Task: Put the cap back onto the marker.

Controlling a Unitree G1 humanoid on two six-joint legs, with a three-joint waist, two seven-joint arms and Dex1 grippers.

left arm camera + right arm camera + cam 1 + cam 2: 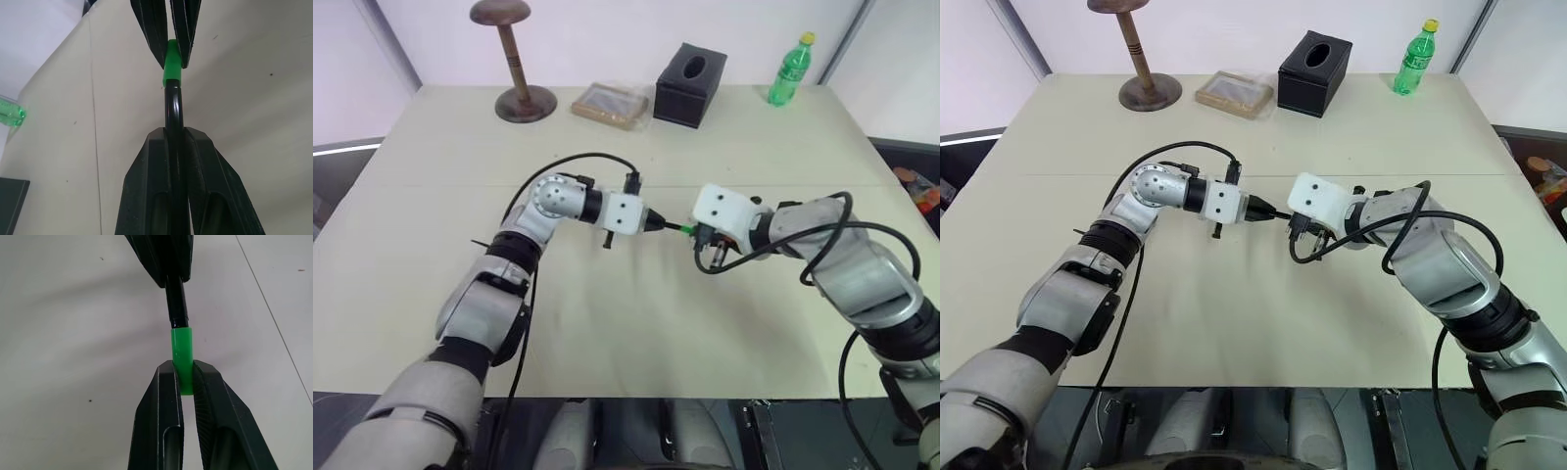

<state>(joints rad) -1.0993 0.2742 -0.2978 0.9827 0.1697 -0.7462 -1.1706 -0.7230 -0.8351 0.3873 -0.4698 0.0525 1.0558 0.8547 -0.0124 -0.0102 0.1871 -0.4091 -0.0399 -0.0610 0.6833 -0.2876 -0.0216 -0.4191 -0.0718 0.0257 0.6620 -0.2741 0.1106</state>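
Marker point(172, 110) is held in the left tool point(651, 221), whose fingers are closed tight on the black barrel, with its free end pointed toward the right tool point(698, 233). Cap point(181, 360), bright green, is pinched at its rear between the closed fingers of the right tool. Both items are held in the air above the middle of the surface point(636, 323), between the two arms. In the wrist views the cap's open end is seen already over the marker's end, the two lying in one straight line with no gap between green and black. Alignment and first engagement are judged done. How deep the marker sits inside the cap cannot be told. Judged as remaining: a final push together along the shared axis until seated, then release. A slight tilt at this stage is judged likely to jam the cap.
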